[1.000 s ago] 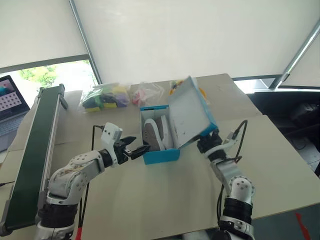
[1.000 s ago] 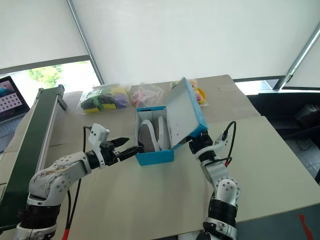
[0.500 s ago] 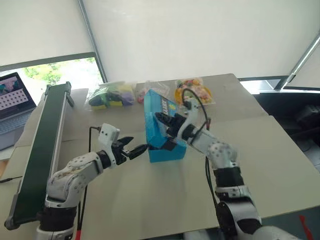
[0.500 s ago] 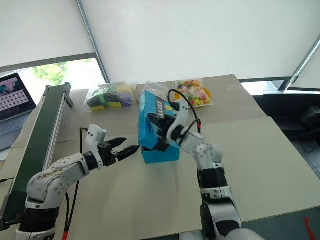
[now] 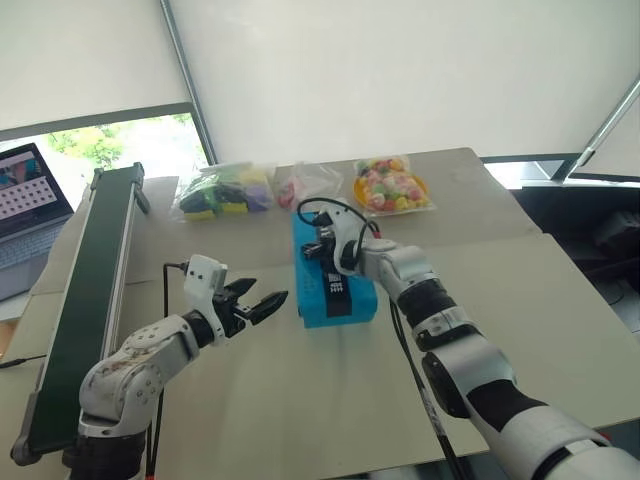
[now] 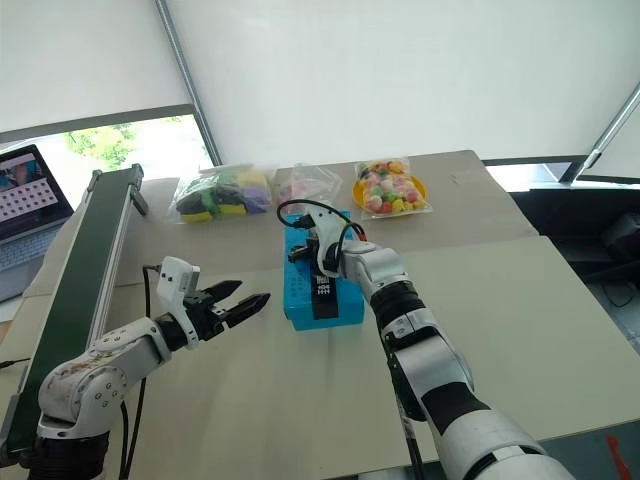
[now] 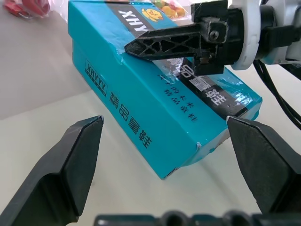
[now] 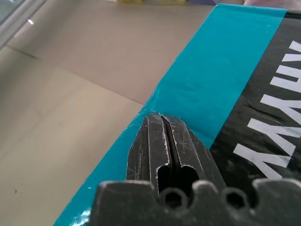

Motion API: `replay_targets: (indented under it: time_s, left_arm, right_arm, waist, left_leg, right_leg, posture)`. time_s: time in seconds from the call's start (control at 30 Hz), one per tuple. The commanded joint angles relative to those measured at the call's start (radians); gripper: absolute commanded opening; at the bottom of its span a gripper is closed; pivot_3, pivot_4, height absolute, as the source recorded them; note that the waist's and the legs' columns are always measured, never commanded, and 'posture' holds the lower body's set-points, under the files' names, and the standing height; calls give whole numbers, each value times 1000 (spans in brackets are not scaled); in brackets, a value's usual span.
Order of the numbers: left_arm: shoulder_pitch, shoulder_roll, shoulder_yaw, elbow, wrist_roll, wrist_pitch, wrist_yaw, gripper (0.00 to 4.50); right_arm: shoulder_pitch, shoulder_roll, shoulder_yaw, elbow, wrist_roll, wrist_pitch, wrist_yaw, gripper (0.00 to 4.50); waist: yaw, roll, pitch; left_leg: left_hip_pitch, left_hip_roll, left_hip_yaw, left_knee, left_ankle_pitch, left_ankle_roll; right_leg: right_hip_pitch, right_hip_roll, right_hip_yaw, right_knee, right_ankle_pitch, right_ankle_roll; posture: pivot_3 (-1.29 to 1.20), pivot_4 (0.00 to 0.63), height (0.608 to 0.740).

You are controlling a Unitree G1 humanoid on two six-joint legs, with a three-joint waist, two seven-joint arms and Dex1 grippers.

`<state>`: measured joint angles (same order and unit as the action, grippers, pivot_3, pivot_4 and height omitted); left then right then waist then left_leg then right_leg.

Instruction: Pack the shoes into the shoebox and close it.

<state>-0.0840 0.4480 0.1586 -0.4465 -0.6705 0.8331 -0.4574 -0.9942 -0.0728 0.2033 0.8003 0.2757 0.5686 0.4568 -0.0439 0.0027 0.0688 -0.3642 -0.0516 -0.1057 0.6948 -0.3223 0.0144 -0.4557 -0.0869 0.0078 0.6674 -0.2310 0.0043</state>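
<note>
Turquoise cardboard is what I have in front of me: the rectangular turquoise-blue cardboard shoebox (image 5: 335, 283) sits near the middle of the pale bench (image 5: 500, 330), its hinged flap lid lying flat on top with the dark label facing up.

Nearest to me, my left gripper (image 5: 262, 306) hangs just beside the box's left side, apart from it, its black jaws spread wide and holding nothing. In the left wrist view the box's long side fills the gap between those open jaws, with bench showing between them and the cardboard.

A little farther out, my right gripper (image 6: 309, 249) reaches over the box from the right. Its jaws are pressed together, empty, and laid on the lid near the far left edge (the right wrist view puts the tips right at the turquoise border beside the label). I read that as pressing the flap down.

No shoe shows anywhere on the bench, so I judge the pair is inside. What seems left is seating the lid fully: I cannot tell whether it is flush all round.

Beyond the box lie clear bags of colourful items (image 5: 222, 190), with a long dark green conveyor (image 5: 75, 300) at far left.
</note>
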Motion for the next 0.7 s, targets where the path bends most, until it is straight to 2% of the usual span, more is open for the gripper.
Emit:
replay_targets:
  time_s: [0.03, 0.17, 0.4, 0.57, 0.7]
  left_arm:
    - [4, -3, 20, -45, -6, -25, 14, 4500]
    - [15, -4, 26, -52, -6, -40, 17, 4500]
    - [25, -22, 66, -47, 10, -89, 52, 4500]
    - [24, -61, 82, -35, 7, -120, 87, 4500]
    - [21, -52, 72, -31, 1, -138, 61, 4500]
  right_arm:
    - [43, 1, 3, 61, -57, 0, 21, 61]
    - [47, -9, -89, -81, -1, 45, 24, 61]
    - [144, -77, -419, -634, 296, 265, -36, 61]
    - [338, -238, -374, -855, 229, 262, -12, 61]
    - [409, -259, -336, -891, 217, 272, -24, 61]
  waist:
    - [0, 0, -1]
    - [1, 0, -1]
    - [6, 1, -1]
    - [17, 1, -3]
    - [13, 1, -3]
  left_leg:
    - [0, -2, -1, 0, -2, 3]
    - [0, -4, -2, 0, 0, 0]
    - [-8, -3, -6, 1, 5, -8]
    - [-5, -5, -6, 1, 0, -1]
    - [-7, -8, 1, 2, 1, -1]
  right_leg:
    - [0, -2, 0, 0, 0, 1]
    - [1, -2, -2, 0, 2, 4]
    - [-5, -5, -5, 0, 2, 5]
    - [-1, -7, -8, 6, 2, 5]
    - [-2, -12, -7, 1, 1, 6]
  posture:
    - [0, 150, 640]
    - [0, 150, 640]
    - [0, 150, 640]
    - [0, 150, 640]
    - [0, 150, 640]
